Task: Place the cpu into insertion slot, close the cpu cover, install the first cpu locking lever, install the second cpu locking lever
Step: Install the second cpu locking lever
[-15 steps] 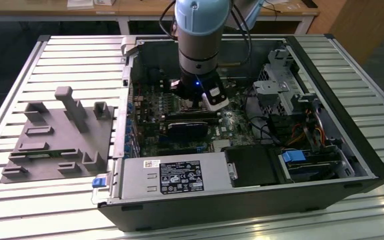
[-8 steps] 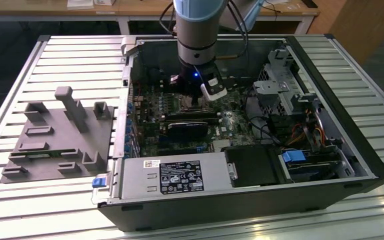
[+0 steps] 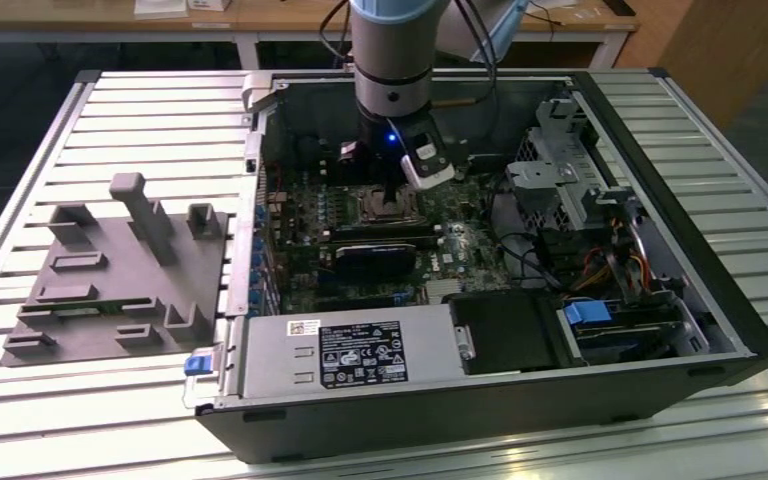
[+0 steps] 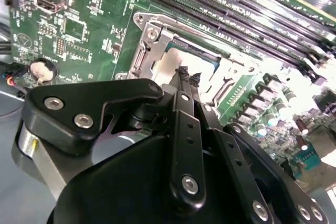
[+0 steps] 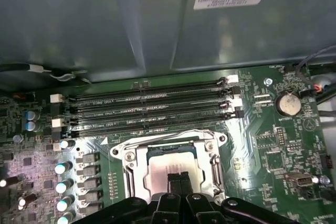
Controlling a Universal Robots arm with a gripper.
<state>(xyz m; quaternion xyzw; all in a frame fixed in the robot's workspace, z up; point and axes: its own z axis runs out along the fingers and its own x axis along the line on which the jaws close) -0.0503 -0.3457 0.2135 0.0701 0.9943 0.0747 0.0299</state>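
The claw's black linkage fills the foreground in both wrist views, and the claw [image 5: 180, 180] has its two slim fingertips [image 4: 185, 73] pressed together, gripping nothing. The tips sit on or just above the silver-grey top of the cpu [image 5: 170, 166], which lies seated in the insertion slot [image 5: 131, 174] on the green motherboard [image 5: 273, 150]. The cpu cover [image 4: 152, 35] frames the chip, though whether it lies fully flat cannot be told. Long black memory slots [image 5: 152, 111] run just beyond the socket. In the exterior view the arm [image 3: 395, 60] reaches down into the open computer case [image 3: 651, 200] on the slatted desk [image 3: 144, 110].
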